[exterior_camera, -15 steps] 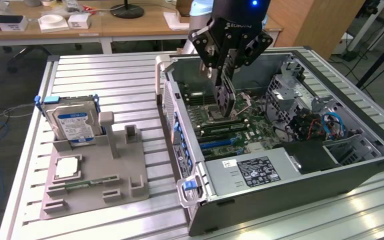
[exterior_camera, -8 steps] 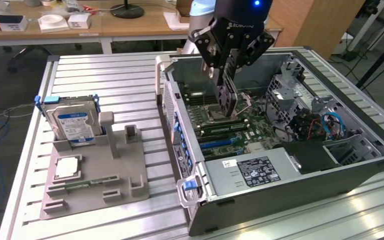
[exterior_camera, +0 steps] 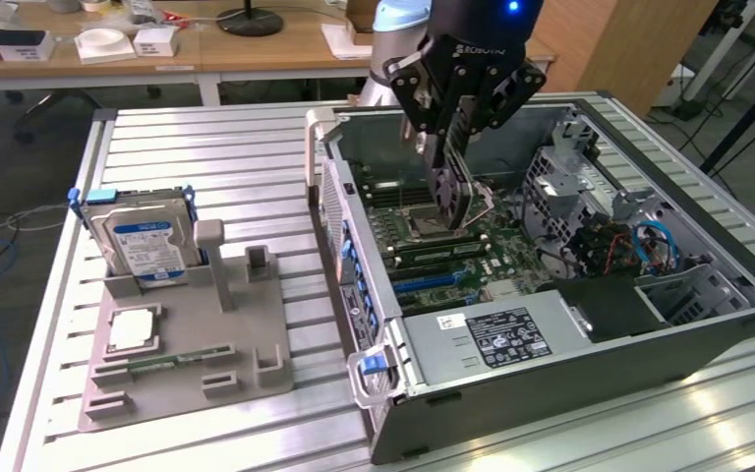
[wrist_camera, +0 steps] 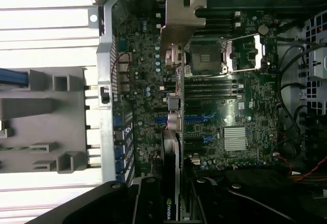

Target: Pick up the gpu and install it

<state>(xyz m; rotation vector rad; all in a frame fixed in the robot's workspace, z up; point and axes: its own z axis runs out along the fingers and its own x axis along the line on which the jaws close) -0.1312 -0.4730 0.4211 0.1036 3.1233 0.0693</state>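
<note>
The gpu hangs upright, edge-down, inside the open computer case, well above the motherboard near the CPU socket. My gripper is shut on its upper edge. In the wrist view the gpu runs edge-on away from my gripper, and its silver bracket is at the far end. It is over the motherboard, well above the blue expansion slots. The card does not touch a slot.
A grey holder on the slatted table carries a blue-labelled hard drive, a processor chip and a memory stick. The power supply, the drive cage and cables crowd the case. A desk stands behind.
</note>
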